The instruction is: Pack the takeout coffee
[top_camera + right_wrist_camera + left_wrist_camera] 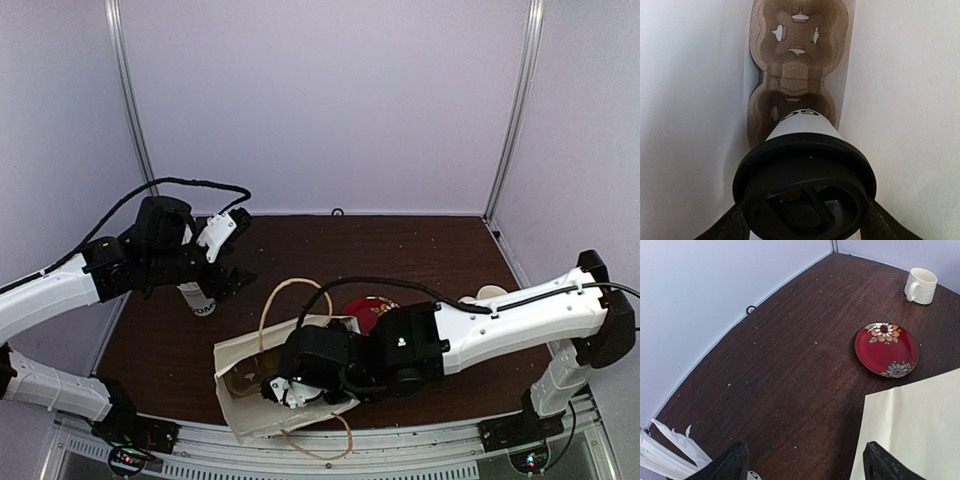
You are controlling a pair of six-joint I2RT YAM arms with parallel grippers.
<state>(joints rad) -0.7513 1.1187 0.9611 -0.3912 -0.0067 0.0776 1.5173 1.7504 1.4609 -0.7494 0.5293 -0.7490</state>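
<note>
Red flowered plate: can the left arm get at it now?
Probably yes. Only dark wooden table lies between the left gripper and the red flowered round plate; the right arm covers the plate's near edge in the top view, so clearance looks tight.

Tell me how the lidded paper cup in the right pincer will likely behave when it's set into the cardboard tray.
The cup looks like thin paper, so a hard squeeze from the right pincer would probably dent it. It narrows toward its base under a wide black lid, so it seems top-heavy and apt to tip until seated in the cardboard tray.
</note>
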